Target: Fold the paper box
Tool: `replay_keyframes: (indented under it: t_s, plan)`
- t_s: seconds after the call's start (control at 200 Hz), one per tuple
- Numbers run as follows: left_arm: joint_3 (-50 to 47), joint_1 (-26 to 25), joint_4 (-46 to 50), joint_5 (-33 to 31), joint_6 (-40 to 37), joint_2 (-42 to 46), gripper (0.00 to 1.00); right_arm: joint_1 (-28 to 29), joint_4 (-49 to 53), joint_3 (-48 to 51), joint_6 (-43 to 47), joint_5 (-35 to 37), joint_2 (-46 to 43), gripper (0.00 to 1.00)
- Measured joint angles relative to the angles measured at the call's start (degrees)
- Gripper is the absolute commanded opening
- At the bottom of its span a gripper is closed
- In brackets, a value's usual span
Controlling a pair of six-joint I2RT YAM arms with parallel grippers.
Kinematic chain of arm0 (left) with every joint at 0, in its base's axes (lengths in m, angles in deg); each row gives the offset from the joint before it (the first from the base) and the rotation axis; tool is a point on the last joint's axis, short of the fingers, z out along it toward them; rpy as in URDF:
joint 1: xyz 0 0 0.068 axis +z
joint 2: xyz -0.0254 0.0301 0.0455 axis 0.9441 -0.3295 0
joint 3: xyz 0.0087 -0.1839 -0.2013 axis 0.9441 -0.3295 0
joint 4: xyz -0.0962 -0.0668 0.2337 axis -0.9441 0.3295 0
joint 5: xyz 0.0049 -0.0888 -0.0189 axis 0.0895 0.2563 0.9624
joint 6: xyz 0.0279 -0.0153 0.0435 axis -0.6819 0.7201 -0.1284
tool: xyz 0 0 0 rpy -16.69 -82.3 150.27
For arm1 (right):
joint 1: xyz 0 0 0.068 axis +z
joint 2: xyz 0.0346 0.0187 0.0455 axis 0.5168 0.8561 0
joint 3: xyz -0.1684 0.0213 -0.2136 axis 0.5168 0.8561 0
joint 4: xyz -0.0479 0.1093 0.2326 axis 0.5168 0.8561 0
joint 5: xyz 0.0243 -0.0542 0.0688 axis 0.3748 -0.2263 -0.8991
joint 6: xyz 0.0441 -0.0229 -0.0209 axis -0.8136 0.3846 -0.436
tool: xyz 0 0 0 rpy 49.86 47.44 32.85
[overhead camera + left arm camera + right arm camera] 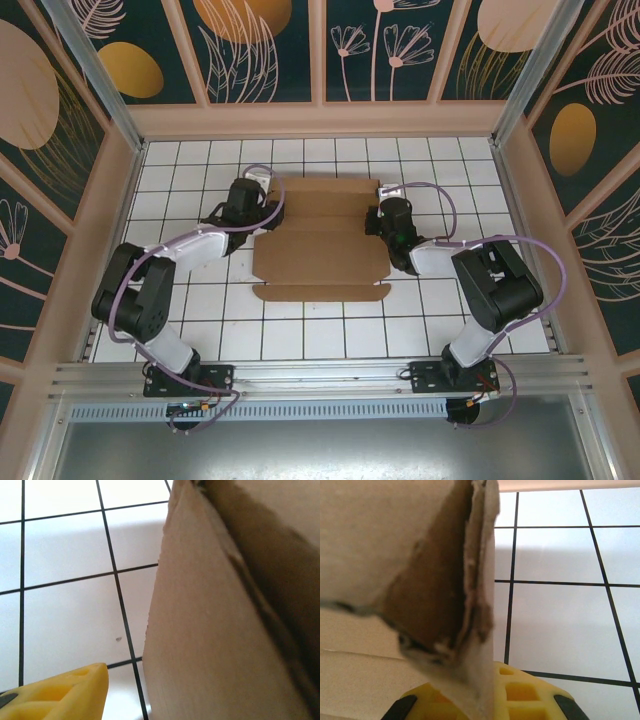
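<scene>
Where paper box (415,555) looms, right hand (490,700) hides — partly.

Your top view is bright and even; the white surface (320,335) carries only soft shadows. In both wrist views the paper box (215,630) is close and blurred. Left wrist: pale shadow at 11 o'clock.

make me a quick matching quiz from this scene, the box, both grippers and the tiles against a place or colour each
1 box
2 left gripper
3 right gripper
4 tiles

a white, black lines
b at the box's left side
c brown
d at the box's right side

Pairs: 1-c, 2-b, 3-d, 4-a
</scene>
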Motion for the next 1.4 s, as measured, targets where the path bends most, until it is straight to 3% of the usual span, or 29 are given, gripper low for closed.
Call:
replay_keyframes:
  t_s: [0.22, 0.47, 0.676, 0.866, 0.996, 1.136, 1.401]
  plan:
    - [3.13, 0.00, -1.03, -3.91, -0.61, -4.48, 0.29, 0.26, 0.00, 0.00, 0.02, 0.00, 0.00, 0.09]
    - [3.98, -0.83, -1.29, -10.14, 0.11, -6.43, 0.11, 2.19, 1.09, -1.11, 0.76, 0.74, 0.39, 0.08]
    - [5.07, -1.75, -1.22, -15.02, 0.72, -7.02, 0.08, 3.23, 2.10, -1.51, 0.90, 3.21, 0.44, 0.05]
    - [5.55, -2.10, -1.31, -15.72, 1.77, -7.85, 0.20, 3.61, 3.34, -2.10, 0.68, 5.01, 0.44, 0.04]
    - [4.92, -2.01, -2.03, -15.54, 2.47, -7.87, 0.41, 3.61, 3.89, -2.69, 0.55, 6.25, 0.87, 0.05]
    - [2.62, -1.68, -3.78, -15.10, 4.48, -7.34, 0.53, 3.61, 4.35, -3.23, -0.11, 7.89, 1.27, 0.07]
    - [-6.43, -1.49, -5.62, -9.09, 9.81, 3.58, 0.62, 3.61, 4.52, -3.23, -0.94, 9.09, 1.27, 0.07]
